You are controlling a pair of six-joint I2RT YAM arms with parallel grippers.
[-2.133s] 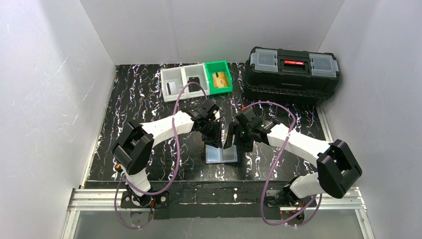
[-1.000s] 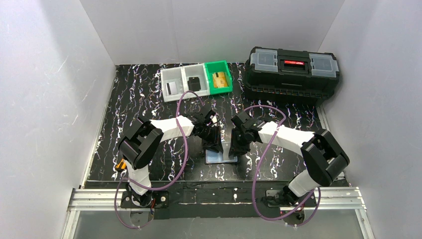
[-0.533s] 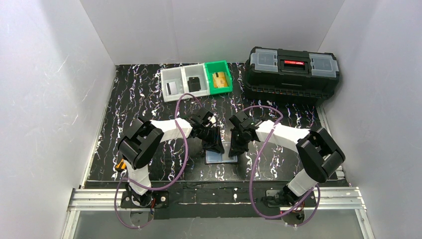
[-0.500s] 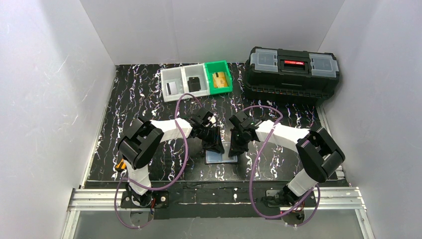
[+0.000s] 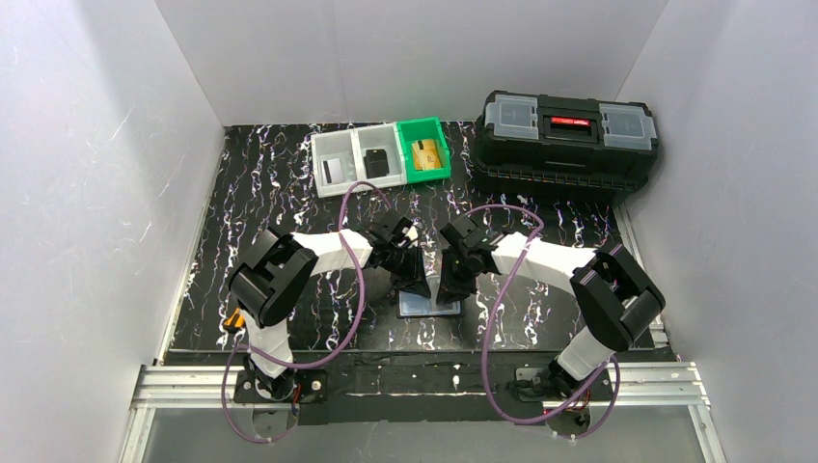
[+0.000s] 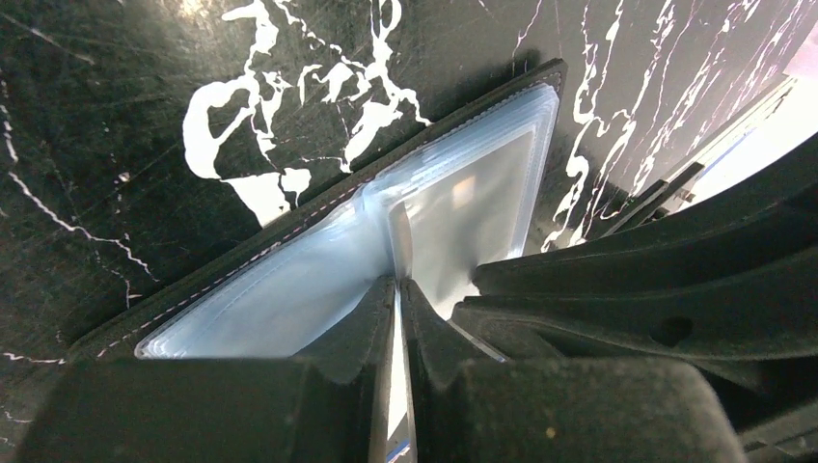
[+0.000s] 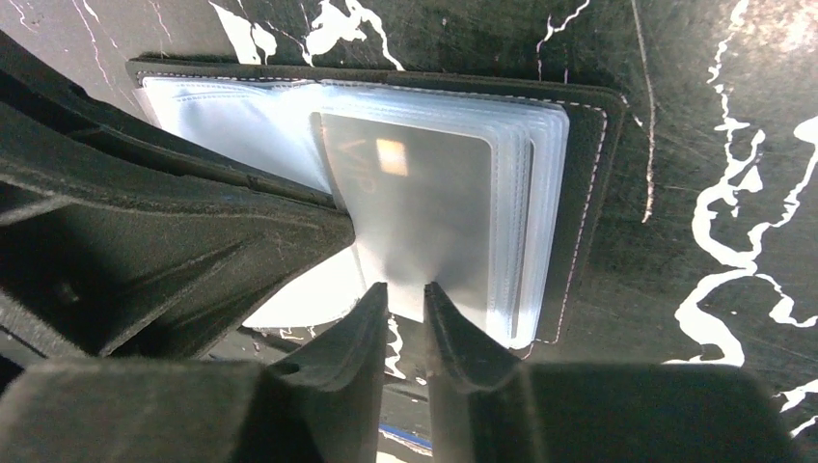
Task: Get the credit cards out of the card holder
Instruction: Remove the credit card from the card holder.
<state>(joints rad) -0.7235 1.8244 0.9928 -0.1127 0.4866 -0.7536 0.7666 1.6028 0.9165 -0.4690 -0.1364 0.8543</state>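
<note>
The black card holder (image 5: 430, 307) lies open on the table, its clear blue-grey pockets (image 6: 289, 289) facing up. My left gripper (image 5: 421, 280) (image 6: 397, 285) is shut on a thin pale pocket leaf that stands up from the fold; I cannot tell whether a card is in it. A whitish-silver credit card (image 7: 415, 212) sits in the top pocket on the other side. My right gripper (image 5: 448, 284) (image 7: 400, 289) stands a little open at that pocket's near edge, holding nothing. The black cover (image 7: 590, 193) shows around the pockets.
At the back stand two grey bins (image 5: 352, 133) and a green bin (image 5: 421, 122). They hold a striped white card (image 5: 331, 171), a black card (image 5: 377, 161) and a gold card (image 5: 427, 154). A big black toolbox (image 5: 567, 140) is at the back right.
The left gripper has closed on the leaf. The right gripper has come down and mostly closed, and a pale leaf now stands between the two grippers.
</note>
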